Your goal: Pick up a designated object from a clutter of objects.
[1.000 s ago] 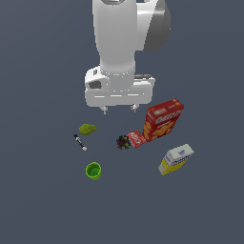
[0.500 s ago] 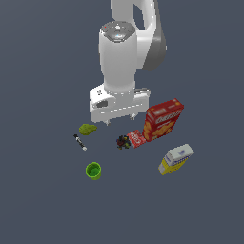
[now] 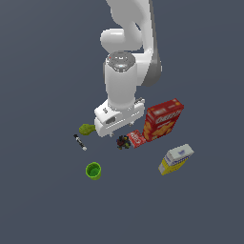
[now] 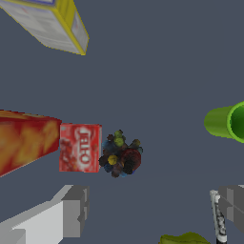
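We see the claw point(image 4: 150, 209) spread wide, its two pale grey fingers point(image 4: 71, 209) well apart in the wrist view, with nothing held between them and nothing touched; in the exterior view the claw's white block point(image 3: 119, 120) hangs above the dark grey surface point(image 3: 47, 205), and the fingertips themselves show there just below the block.

The small dark lumpy thing, mostly black with red, green and yellowish specks point(image 4: 120, 155), lies on the surface below the claw and a little ahead of the gap between the fingers; we count one of it point(image 3: 124, 141); it sits apart from both fingers.

Just beside that lump, touching or nearly touching it, lies one small flat red packet with white lettering point(image 4: 80, 147); beyond the packet, farther from the claw, stands one big red cracker box point(image 3: 163, 120), its near end close against the packet; we cannot tell whether they touch.

One yellow-and-white rectangular box point(image 3: 176, 159) lies well apart from the claw, past the cracker box.

On the other side, one green cup point(image 3: 93, 170) lies open-mouthed, well apart from the dark lump; one slim black-and-white marker point(image 3: 79, 142) lies near the claw's block, and one yellow-green lump point(image 3: 87, 128) lies just beside the block in the exterior view.

That makes seven loose things, one of each kind.
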You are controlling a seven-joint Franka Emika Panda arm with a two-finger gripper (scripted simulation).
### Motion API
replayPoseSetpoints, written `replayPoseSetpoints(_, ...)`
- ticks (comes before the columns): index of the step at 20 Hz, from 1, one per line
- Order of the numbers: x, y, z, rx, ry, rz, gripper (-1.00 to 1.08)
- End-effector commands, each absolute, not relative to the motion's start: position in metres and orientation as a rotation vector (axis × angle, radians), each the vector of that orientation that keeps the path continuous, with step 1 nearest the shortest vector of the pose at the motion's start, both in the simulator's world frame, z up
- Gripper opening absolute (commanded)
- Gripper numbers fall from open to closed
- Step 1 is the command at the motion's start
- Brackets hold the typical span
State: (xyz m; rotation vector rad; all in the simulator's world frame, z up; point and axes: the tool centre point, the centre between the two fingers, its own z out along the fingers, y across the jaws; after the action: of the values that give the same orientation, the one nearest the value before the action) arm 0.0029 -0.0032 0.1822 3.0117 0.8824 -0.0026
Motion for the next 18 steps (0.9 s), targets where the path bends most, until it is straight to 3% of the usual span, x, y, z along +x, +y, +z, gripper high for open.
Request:
replayPoseSetpoints(1, 0.001, -0.002, 0.167, 2.977, 0.99, -0.003, 1.0)
replayPoseSetpoints(18, -0.015, 0.006, 0.094, 2.75, 1.517, -0.001, 1.0)
